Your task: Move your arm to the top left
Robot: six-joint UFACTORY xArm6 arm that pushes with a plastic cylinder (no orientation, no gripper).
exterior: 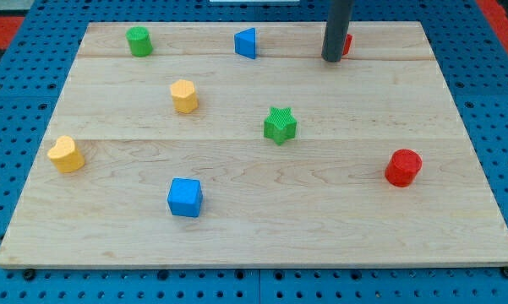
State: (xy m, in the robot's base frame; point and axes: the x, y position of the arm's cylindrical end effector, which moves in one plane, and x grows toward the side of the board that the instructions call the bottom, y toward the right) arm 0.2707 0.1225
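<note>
My tip (331, 59) rests on the wooden board (254, 219) near the view's top, right of centre. A red block (346, 43) sits just behind the rod, mostly hidden by it. A blue triangular block (246, 42) lies to the tip's left. A green cylinder (139, 40) stands at the view's top left. A yellow hexagonal block (184, 95) is below and between those two.
A green star block (280, 125) sits mid-board. A red cylinder-like block (402, 167) is at the right. A yellow heart block (66, 154) is at the left edge. A blue cube (185, 197) is near the bottom. Blue pegboard (17, 101) surrounds the board.
</note>
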